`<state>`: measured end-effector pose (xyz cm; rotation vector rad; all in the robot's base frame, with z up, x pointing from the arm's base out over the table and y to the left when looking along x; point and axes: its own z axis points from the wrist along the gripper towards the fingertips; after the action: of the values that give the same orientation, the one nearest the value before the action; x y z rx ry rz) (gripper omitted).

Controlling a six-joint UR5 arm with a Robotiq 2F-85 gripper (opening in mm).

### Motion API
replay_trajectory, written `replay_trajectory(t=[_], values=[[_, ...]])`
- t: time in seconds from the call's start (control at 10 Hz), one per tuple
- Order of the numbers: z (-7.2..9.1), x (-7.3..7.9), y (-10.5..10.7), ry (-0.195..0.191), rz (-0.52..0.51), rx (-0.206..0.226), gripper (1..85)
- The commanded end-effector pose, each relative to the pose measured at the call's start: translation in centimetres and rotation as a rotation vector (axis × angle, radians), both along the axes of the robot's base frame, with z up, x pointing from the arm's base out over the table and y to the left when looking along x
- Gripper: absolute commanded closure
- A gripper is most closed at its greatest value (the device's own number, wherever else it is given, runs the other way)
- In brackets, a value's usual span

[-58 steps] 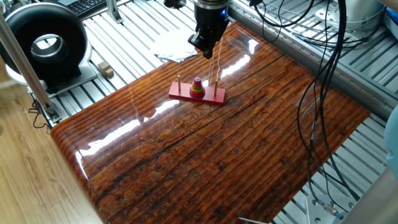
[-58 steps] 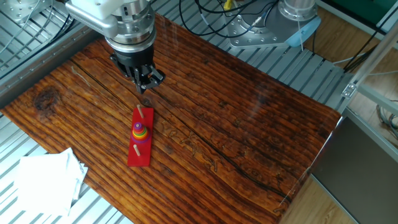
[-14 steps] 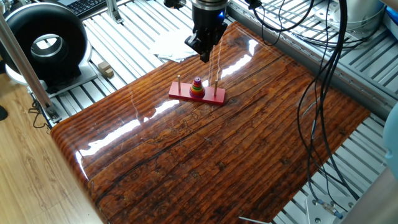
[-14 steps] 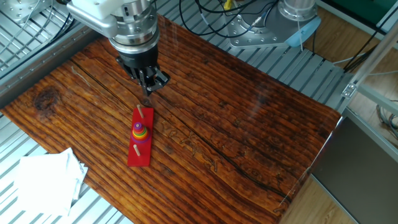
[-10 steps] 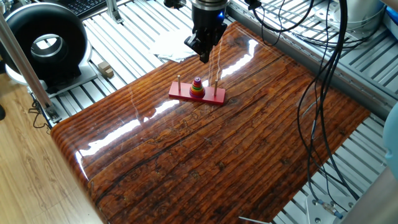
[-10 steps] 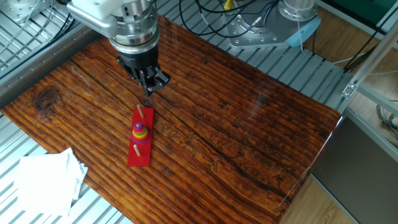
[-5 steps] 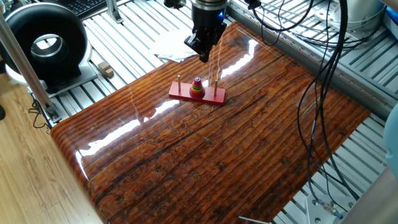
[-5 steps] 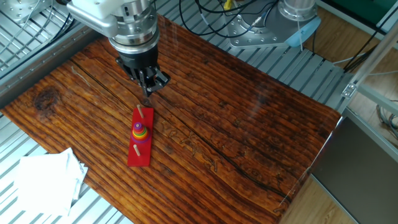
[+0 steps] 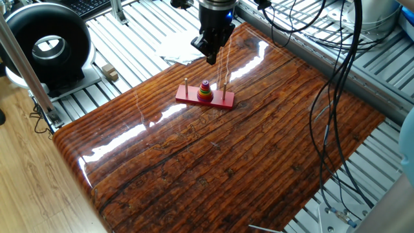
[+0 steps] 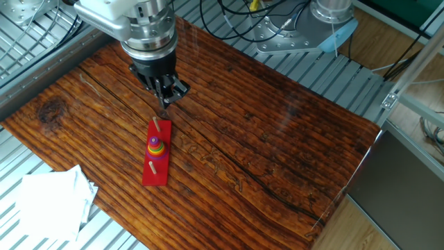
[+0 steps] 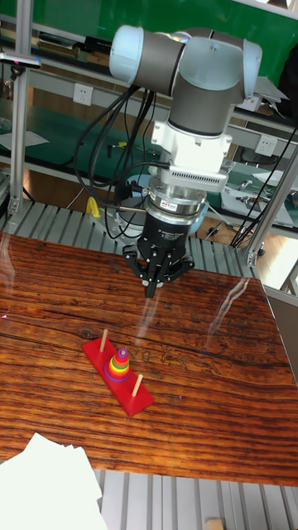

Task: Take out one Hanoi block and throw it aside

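The Hanoi block [image 9: 205, 83] is the tiny purple disc topping the coloured ring stack on the middle peg of the red base [image 9: 222, 101]. The other fixed view shows the block [image 10: 154, 141] on its base [image 10: 156, 173], and the tall fixed view shows the block [image 11: 122, 354] too. My gripper [image 9: 211, 60] hangs above the table, just behind the stack and clear of it. Its fingers meet in a point with nothing between them, as the gripper [image 10: 165, 104] and the gripper [image 11: 151, 290] also show.
Bare wooden pegs stand on either side of the stack. White paper sheets [image 10: 48, 201] lie off the table edge near the base. A black ring-shaped device [image 9: 48, 45] and a small wooden block [image 9: 108, 72] sit beyond the table. Cables [image 9: 336, 97] hang at the right.
Since 5.8 s ago the gripper has shifted slightly toward the stack. Over the last second nothing has visibly moved.
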<state>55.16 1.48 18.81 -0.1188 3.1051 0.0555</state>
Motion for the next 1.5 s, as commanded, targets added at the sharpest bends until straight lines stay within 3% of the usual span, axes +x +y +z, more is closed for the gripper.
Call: replay_trajectory(t=[0.0, 0.2, 0.7, 0.9, 1.2, 1.3, 1.4], values=[[0.1, -0.2, -0.1, 0.007, 0.001, 0.001, 84.7], [0.1, -0.3, -1.3, 0.012, 0.005, -0.047, 84.7], [-0.3, -1.0, -0.4, 0.034, 0.020, -0.010, 84.7], [-0.9, 0.4, -0.6, -0.028, 0.011, -0.038, 84.7], [-0.9, 0.5, -0.7, -0.031, 0.023, -0.046, 84.7], [-0.8, 0.5, -1.4, -0.032, 0.050, -0.072, 84.7], [-0.8, -0.1, -2.3, -0.007, 0.084, -0.110, 84.7]])
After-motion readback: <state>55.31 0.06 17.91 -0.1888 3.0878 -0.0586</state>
